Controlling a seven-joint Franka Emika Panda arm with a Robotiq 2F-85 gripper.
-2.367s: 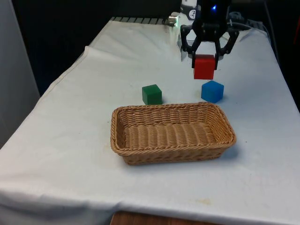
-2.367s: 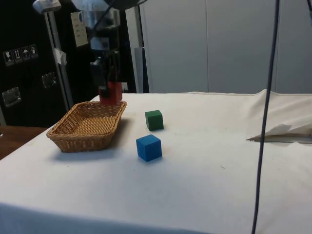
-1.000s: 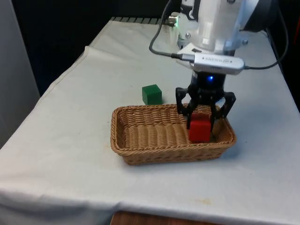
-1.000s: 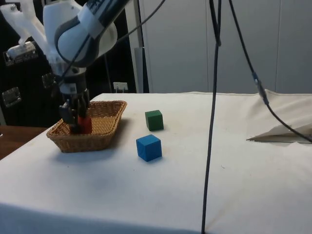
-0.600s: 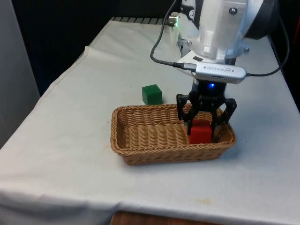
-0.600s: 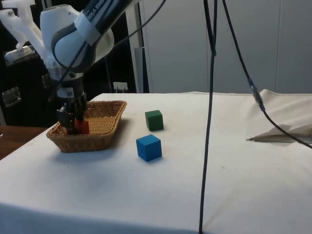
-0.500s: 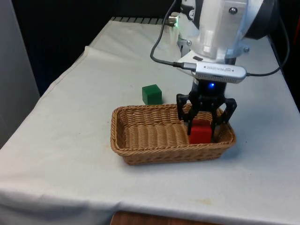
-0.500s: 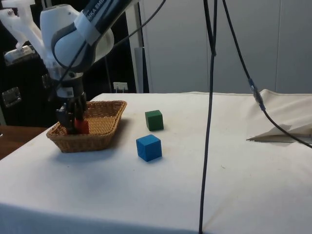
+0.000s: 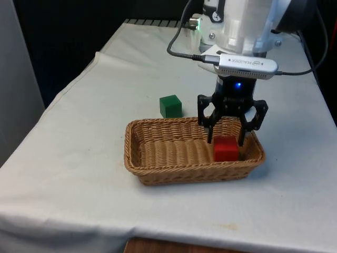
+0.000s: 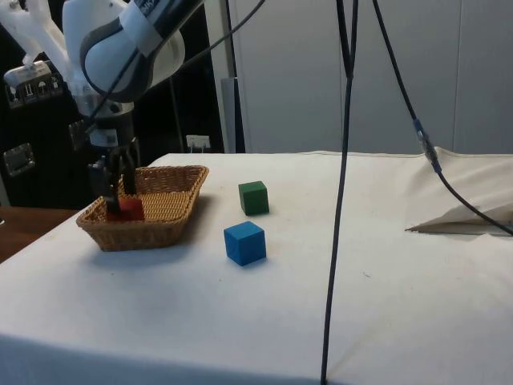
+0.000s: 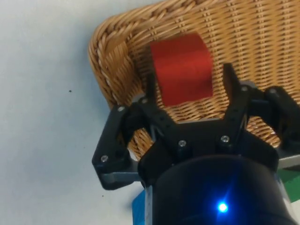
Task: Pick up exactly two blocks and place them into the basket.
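Hovering just above the basket [image 9: 158, 168], the gripper [image 9: 230, 138] has its fingers spread apart with nothing held; the red block [image 9: 226, 149] sits free on the wicker floor directly under the gap, at the end of the basket on the front view's right. In the wrist view the red block [image 11: 182, 68] lies between the two fingers but clear of both. One block looks delivered, so one more is needed. Two candidates on the cloth: green block [image 9: 170, 106] just beyond the basket's far rim, toward the front view's left, and blue block [image 10: 244, 243], which in the side view lies near the basket's end, closer to that camera than the green block [image 10: 253, 197]. From the jaws, both lie outside the basket on the robot's side of it; the blue one seems nearer to the gripper [image 10: 116, 191]. Cubes, so no long axis to align to. Next move likely lift clear of the rim, then cross to a block.
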